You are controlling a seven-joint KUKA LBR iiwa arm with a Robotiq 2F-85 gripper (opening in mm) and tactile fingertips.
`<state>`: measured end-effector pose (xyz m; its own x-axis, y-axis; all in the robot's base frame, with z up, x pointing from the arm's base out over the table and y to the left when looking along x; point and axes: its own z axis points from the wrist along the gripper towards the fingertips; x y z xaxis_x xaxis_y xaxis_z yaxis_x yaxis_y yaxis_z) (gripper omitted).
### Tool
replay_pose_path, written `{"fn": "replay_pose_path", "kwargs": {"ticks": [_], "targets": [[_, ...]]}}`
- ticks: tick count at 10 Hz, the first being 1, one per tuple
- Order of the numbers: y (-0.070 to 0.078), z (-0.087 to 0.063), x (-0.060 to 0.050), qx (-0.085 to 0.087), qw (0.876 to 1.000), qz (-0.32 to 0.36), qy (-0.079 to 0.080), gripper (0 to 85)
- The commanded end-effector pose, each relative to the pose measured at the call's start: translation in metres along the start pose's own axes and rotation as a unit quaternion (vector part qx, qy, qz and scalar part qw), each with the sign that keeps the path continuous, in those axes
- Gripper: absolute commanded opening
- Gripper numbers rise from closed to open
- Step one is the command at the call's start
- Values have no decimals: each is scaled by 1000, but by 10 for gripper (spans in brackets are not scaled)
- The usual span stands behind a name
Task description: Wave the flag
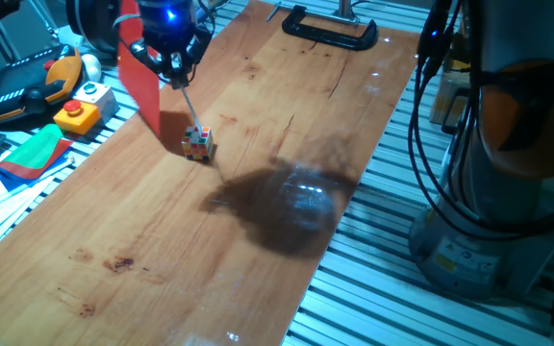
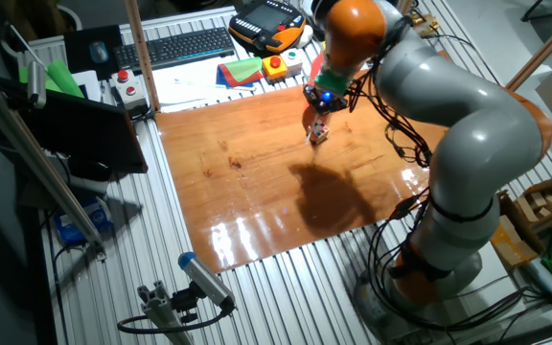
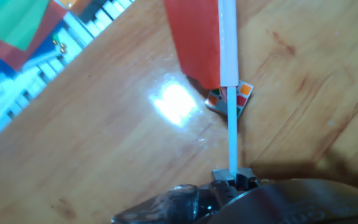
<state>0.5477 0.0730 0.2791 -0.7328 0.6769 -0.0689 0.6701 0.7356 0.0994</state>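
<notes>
The flag [image 1: 142, 86] is a plain red sheet on a thin white stick [image 1: 187, 108]. My gripper [image 1: 173, 67] is shut on the stick's bare end and holds it above the far left part of the wooden table [image 1: 258, 221]. In the hand view the stick [image 3: 230, 118] runs straight out from my gripper [image 3: 232, 177], with the red sheet [image 3: 194, 37] at its far end. A small multicoloured cube [image 1: 198, 142] lies on the wood just beyond the stick's tip, partly hidden behind the stick [image 3: 244, 93]. From the other fixed view, gripper [image 2: 320, 103], flag [image 2: 314, 121] and cube [image 2: 319, 135] bunch together.
A red-and-green folded cloth [image 1: 32, 154] lies off the table's left edge. An orange button box [image 1: 80, 111] and a teach pendant [image 1: 22, 82] sit beside it. A black clamp [image 1: 330, 29] grips the far edge. Cables and the arm's base [image 1: 489, 240] stand to the right.
</notes>
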Motion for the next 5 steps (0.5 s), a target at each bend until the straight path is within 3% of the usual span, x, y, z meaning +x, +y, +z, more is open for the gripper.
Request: {"fn": "replay_pose_path", "kwargs": {"ticks": [1, 2, 4, 5], "targets": [[0, 0, 0, 28, 847, 529, -53, 7], [0, 0, 0, 29, 813, 580, -51, 7], [1, 1, 0, 25, 769, 638, -41, 7], [1, 1, 1, 19, 752, 657, -39, 7]]}}
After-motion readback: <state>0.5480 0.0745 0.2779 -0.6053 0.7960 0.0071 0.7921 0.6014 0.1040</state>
